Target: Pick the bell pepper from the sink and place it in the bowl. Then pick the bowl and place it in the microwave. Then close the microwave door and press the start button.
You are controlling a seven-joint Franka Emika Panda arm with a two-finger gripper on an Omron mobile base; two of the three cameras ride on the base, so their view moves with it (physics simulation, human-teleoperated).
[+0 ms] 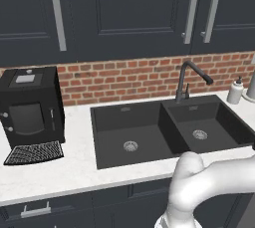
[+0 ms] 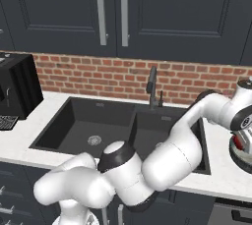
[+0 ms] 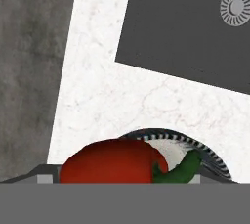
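**Red pepper at the bowl, right of the sink**

The hand [image 2: 241,138] sits at the far right edge of the right base view, over the desk [image 2: 221,175] beside the sink [image 2: 113,126]. Its jaws stand wide; the fingertips are hidden, and whether they touch the pepper cannot be told.

In the hand view, the bell pepper [image 3: 110,165] lies directly under the camera: glossy red, on its side, green stem to the right. Behind it curves the striped rim of the bowl [image 3: 195,145], with pale interior showing. The pepper shows between the jaws, but its lower part is cut off by the frame, and whether it is held cannot be told. A sliver of red also shows under the hand in the right base view, above the bowl's grey rim.

Beyond the bowl lies bare white marbled desk, then the sink's straight black edge and 1 round silver drain [image 3: 236,6]. To the left the desk ends at a straight edge, with grey floor beyond.

The left base view shows both basins bare, the arched black faucet [image 1: 191,77], a soap dispenser [image 1: 235,90] at the right, and a black coffee machine [image 1: 31,112] at the left. No writing is readable anywhere.
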